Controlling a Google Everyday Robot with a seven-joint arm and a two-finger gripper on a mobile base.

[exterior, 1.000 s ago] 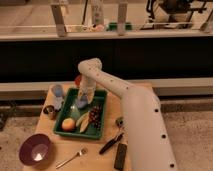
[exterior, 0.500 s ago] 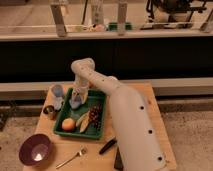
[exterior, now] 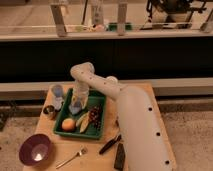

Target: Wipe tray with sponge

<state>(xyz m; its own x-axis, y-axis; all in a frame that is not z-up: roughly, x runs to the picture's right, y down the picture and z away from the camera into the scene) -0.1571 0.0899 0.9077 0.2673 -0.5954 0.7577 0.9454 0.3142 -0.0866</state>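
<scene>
Gripper [exterior: 76, 99] has swung toward nine o'clock and now sits at the shallow green plastic tray's [exterior: 76, 134] ten-o'clock corner, over the small pale blue-grey sponge [exterior: 75, 108]. The jaws are shut. Wiping judged under way.

On my feed the gripper [exterior: 76, 101] is down in the back-left corner of the green tray [exterior: 80, 135], right over the sponge [exterior: 75, 109] (contact's hard to call). An orange [exterior: 68, 123], a banana [exterior: 83, 121] and grapes [exterior: 94, 116] sit alongside. The purple bowl [exterior: 35, 149] and a fork [exterior: 71, 157] are on the bench [exterior: 95, 150].
</scene>
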